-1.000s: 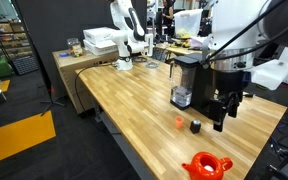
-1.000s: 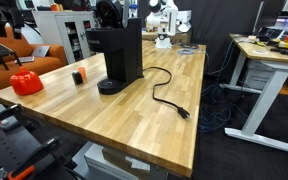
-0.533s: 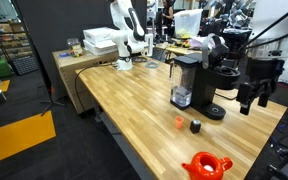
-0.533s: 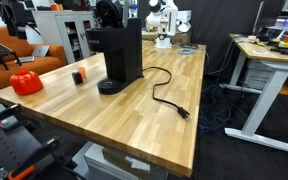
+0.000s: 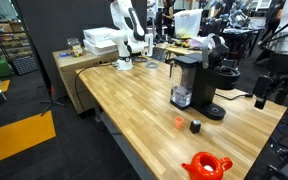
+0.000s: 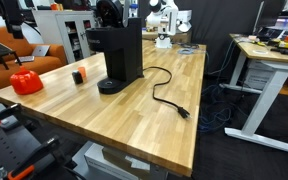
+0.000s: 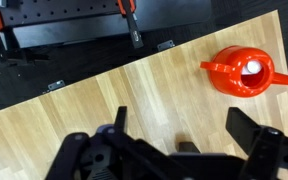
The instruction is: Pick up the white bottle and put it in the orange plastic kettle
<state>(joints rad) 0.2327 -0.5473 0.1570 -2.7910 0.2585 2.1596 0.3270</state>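
The orange plastic kettle (image 7: 224, 74) stands on the wooden table near its corner, at the upper right of the wrist view. A small white thing, the white bottle (image 7: 252, 68), lies inside its round opening. The kettle also shows in both exterior views (image 5: 206, 165) (image 6: 25, 82); the bottle can be made out in one of them. My gripper (image 7: 184, 125) is open and empty, high above bare table to the side of the kettle. In an exterior view the gripper (image 5: 263, 96) hangs at the table's far right edge.
A tall black coffee maker (image 5: 199, 85) (image 6: 119, 55) stands mid-table with its cord (image 6: 169, 100) trailing over the wood. A small orange object (image 5: 180, 122) and a small black bottle (image 5: 195, 126) sit between it and the kettle. The floor lies beyond the table edge (image 7: 84, 75).
The arm has swung away from the spot near the coffee maker and kettle toward the table's right edge and risen. The gripper stays open. The objects on the table have not moved.
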